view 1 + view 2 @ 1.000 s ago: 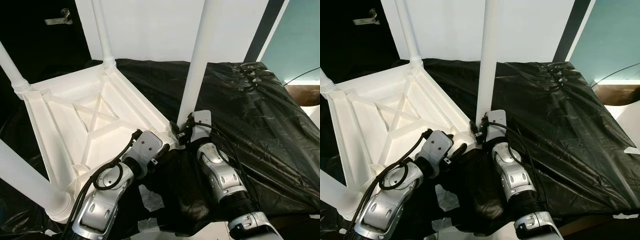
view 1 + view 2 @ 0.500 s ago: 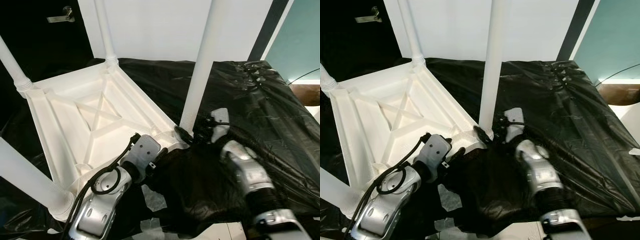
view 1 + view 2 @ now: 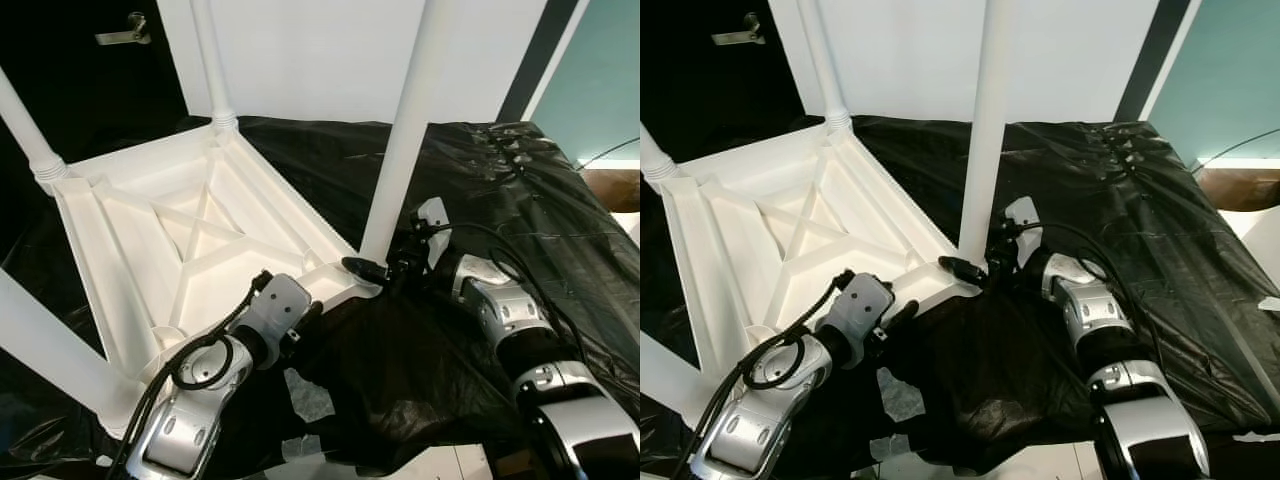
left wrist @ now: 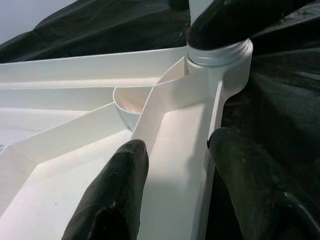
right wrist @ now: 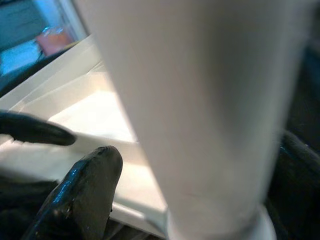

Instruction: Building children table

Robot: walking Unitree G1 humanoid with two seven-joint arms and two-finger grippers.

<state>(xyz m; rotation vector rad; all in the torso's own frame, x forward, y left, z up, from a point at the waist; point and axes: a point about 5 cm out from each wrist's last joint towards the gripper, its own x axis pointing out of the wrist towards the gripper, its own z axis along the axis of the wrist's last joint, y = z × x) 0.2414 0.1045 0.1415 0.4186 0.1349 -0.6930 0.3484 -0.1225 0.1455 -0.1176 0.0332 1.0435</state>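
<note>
The white plastic table [image 3: 190, 250] lies upside down on black sheeting [image 3: 520, 200] that covers the worktop, its ribbed underside up and crossed by an X of braces. Its legs stand upward: one [image 3: 212, 60] at the 12 o'clock corner, one [image 3: 25, 130] at 10 o'clock, one [image 3: 50, 350] at 8 o'clock, and the nearest leg [image 3: 405, 130] at the corner toward 4 o'clock.

The right pincer [image 3: 385, 272] is at the foot of that nearest leg, where it meets the table's corner. In the head views one black finger lies flat on the corner just at 9 o'clock of the leg base. The right wrist view adds what they hide: the leg [image 5: 200, 115] is a broad white column with a black finger [image 5: 82, 190] on one side and a dark shape on the other, so the pincer is open around the leg; whether it presses the leg I cannot tell.

The left pincer [image 3: 895, 312] reaches the table's near edge at 6 o'clock. The left wrist view gives the detail: its two fingers [image 4: 120, 195] are parted astride the rim rib, one inside the frame and one outside over the sheeting, not closed on it. That view also looks along the rib to the threaded collar [image 4: 220, 57] of the corner socket, with the right pincer's black finger on top.

A door handle [image 3: 118, 36] shows on the dark wall at 11 o'clock.
</note>
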